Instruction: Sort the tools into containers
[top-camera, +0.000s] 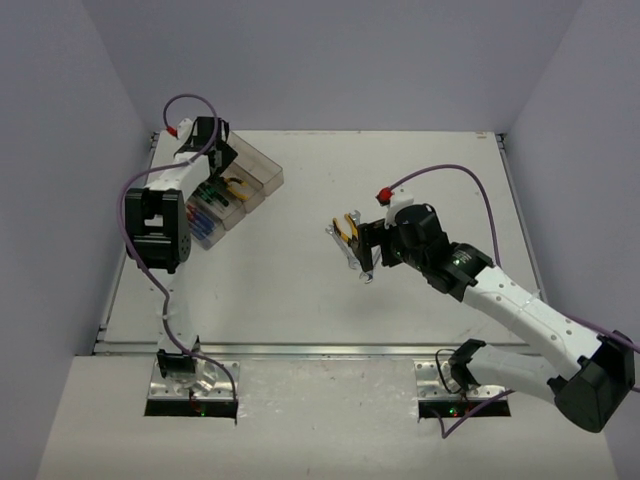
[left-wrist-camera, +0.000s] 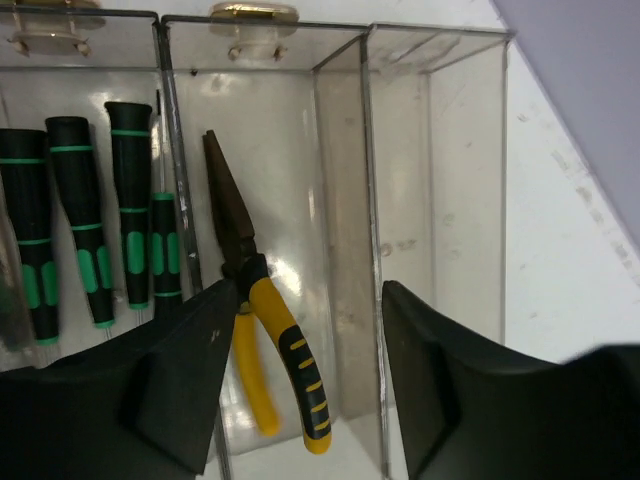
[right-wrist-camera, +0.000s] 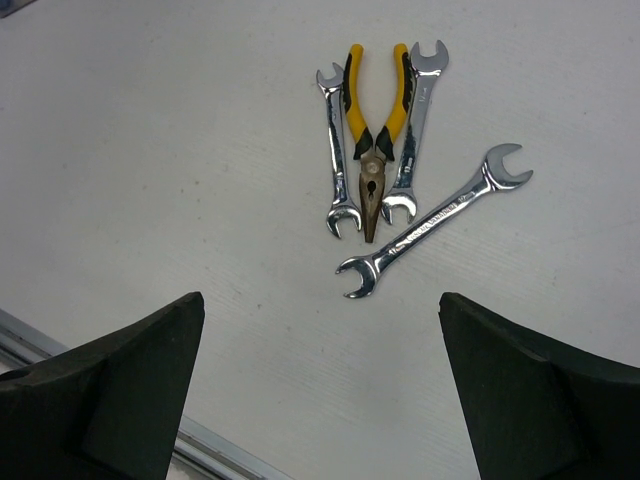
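White counter (top-camera: 300, 290), drop-off step: yellow-handled pliers (left-wrist-camera: 272, 335) are laid in the clear bin (left-wrist-camera: 290, 150), left jaws parted above, nothing held.
Wide-open right jaws are hung over second pliers (right-wrist-camera: 373, 150) and three wrenches (right-wrist-camera: 432, 220); one must be pinched next.

We see bare surface (right-wrist-camera: 150, 150) all round the wrenches (right-wrist-camera: 337, 150), these hugging both sides of the loose pliers (right-wrist-camera: 372, 165), thin bin walls (left-wrist-camera: 340, 250) close beside the binned pliers (left-wrist-camera: 265, 330)

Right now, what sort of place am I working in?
Probably a lab robot test cell, not a workshop: a white table boxed in by plain pale walls, the left arm and right arm bolted at its near edge, and only clear bins and a few tools staged on it.
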